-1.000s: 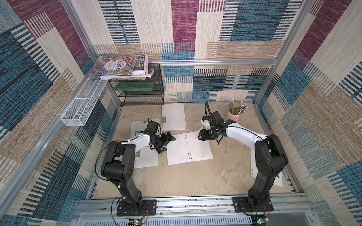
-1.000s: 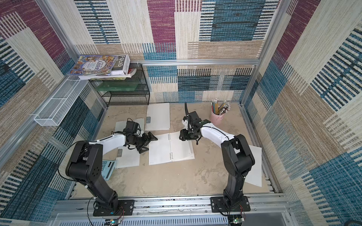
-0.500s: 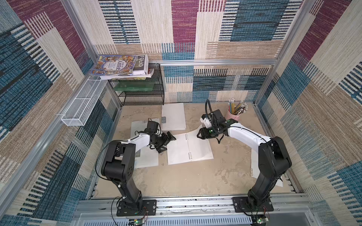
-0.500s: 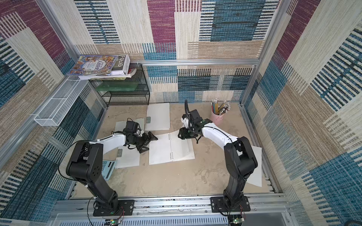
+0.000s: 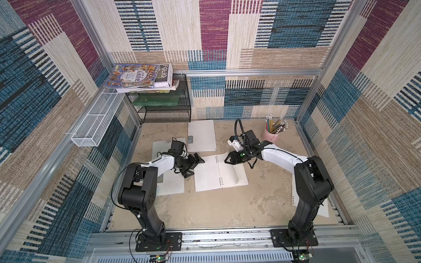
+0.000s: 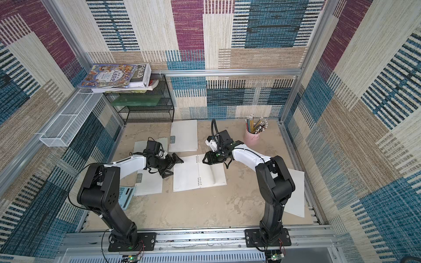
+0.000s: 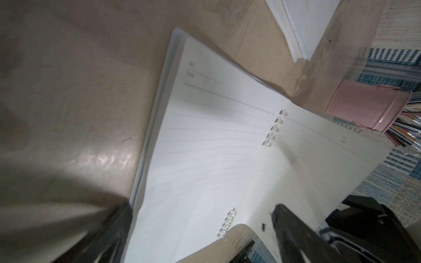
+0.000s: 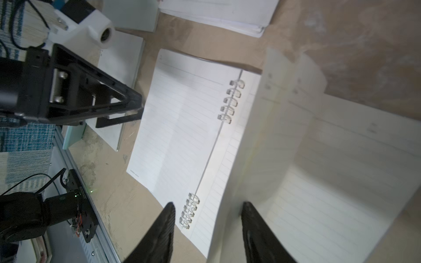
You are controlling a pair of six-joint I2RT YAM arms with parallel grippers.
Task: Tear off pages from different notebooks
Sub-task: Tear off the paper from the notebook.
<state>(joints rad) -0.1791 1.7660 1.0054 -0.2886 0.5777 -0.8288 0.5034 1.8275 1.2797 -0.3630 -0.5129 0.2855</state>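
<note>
Two leaves of the open notebook (image 5: 206,174) are laid flat at the centre of both top views. Its spiral binding (image 5: 219,169) is seen to run from the upper to the lower part of the frame, leaning slightly. One page (image 8: 268,136) of the right-hand leaf is raised in a curl close to that binding.

The right gripper (image 5: 226,161) is placed at the upper end of the binding, over the raised page. In the right wrist view its jaws are seen partly spread; the page stands against the inner face of one finger (image 8: 252,227), and nothing is pinched yet. The left gripper (image 5: 195,167) is held with jaws spread wide just beside the upper left corner of the left-hand leaf, and no contact can be made out.

The right arm is judged the nearer to the page. Since the page is bound along the spiral, a pull toward the right of the frame, away from that axis, is judged to be called for. The left-hand leaf would need to be pinned by the left gripper so that the notebook is not dragged.
</note>
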